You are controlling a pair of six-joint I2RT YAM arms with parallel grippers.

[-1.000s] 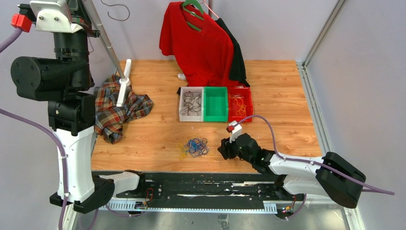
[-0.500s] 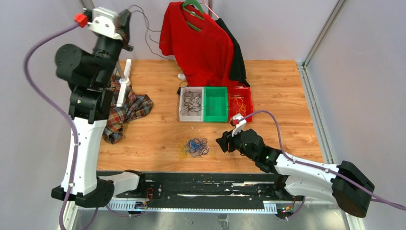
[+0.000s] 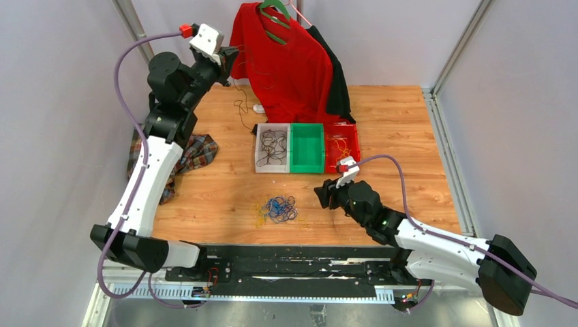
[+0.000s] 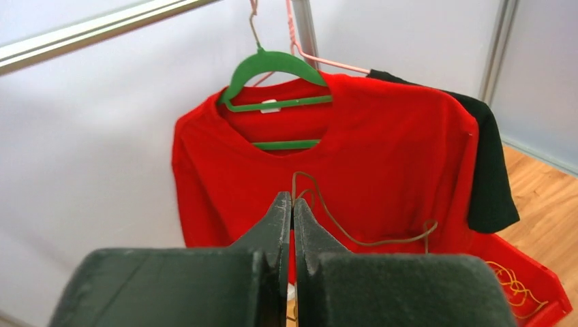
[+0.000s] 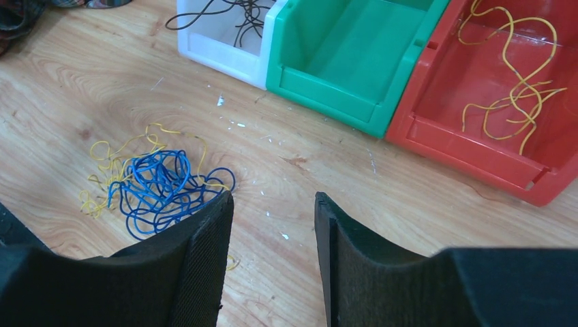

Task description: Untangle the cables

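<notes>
Well, my left pincer is clamped on one thin dark cable, high behind and left of the white bin. My right pincer gapes empty before it, beside a blue-and-yellow wire tangle on the woodgrain table. Three boxy plastic bins stand abreast.

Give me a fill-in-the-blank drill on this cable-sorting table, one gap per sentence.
1. The white bin holds ___ cables.
2. The red bin holds ___ cables.
3. The left claw is shut on a thin dark cable in front of the ___ shirt.
4. The right claw, jaws open, hovers near a tangle of yellow and ___ cables on the table.

Missing words: black; yellow; red; blue.
</notes>
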